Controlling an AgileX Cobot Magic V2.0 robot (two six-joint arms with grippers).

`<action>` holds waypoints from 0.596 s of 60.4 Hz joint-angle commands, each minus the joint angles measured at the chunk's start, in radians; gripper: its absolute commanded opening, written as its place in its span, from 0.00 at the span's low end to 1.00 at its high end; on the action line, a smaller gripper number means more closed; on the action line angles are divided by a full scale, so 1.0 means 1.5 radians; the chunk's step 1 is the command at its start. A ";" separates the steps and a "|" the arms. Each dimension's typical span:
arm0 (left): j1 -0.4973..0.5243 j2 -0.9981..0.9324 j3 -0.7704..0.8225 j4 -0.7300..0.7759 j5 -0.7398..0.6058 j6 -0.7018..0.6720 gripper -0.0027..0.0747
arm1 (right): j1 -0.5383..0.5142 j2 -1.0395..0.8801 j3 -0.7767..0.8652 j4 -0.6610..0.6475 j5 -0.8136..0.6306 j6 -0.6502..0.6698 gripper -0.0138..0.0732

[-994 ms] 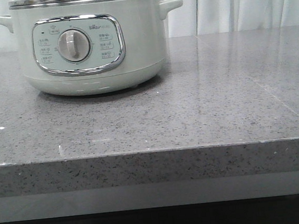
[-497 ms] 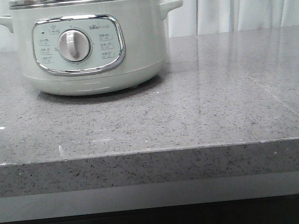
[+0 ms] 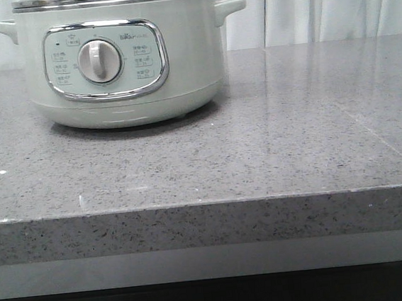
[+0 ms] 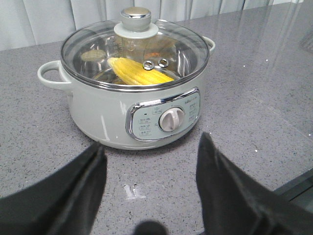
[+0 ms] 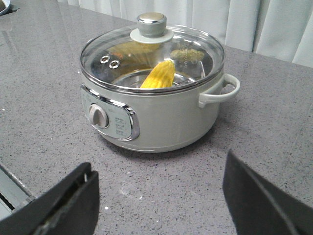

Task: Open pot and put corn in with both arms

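Observation:
The pale grey-green pot (image 3: 117,59) stands at the back left of the grey stone counter, its glass lid (image 4: 134,46) with a round knob (image 4: 135,17) seated on the steel rim. The yellow corn (image 4: 139,73) lies inside the pot, seen through the glass; it also shows in the right wrist view as the corn (image 5: 159,74) under the lid (image 5: 151,51). My left gripper (image 4: 149,161) hangs open above bare counter in front of the pot's dial. My right gripper (image 5: 159,183) is open too, off the pot's (image 5: 151,107) right front. Neither gripper appears in the front view.
The counter's front edge (image 3: 206,203) runs across the front view. White curtains (image 3: 329,3) hang behind the counter. A small object (image 5: 4,6) sits at the far corner in the right wrist view.

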 commanded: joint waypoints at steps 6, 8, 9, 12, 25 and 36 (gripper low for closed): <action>-0.005 0.002 -0.016 0.005 -0.055 -0.002 0.32 | 0.000 0.004 -0.017 0.001 -0.043 -0.002 0.54; -0.005 0.002 -0.016 0.008 -0.055 -0.002 0.27 | 0.000 0.004 -0.017 0.001 -0.042 -0.002 0.47; -0.005 0.002 -0.016 0.009 -0.055 -0.002 0.25 | 0.000 0.005 -0.017 0.001 -0.041 -0.002 0.44; -0.005 0.002 -0.016 0.011 -0.055 -0.002 0.18 | 0.000 0.007 -0.017 0.001 -0.039 -0.002 0.35; -0.005 0.002 -0.016 0.029 -0.063 -0.002 0.01 | 0.000 0.007 -0.017 0.001 -0.039 -0.002 0.08; -0.005 0.002 -0.016 0.029 -0.064 -0.002 0.01 | 0.000 0.007 -0.017 0.001 -0.039 -0.002 0.08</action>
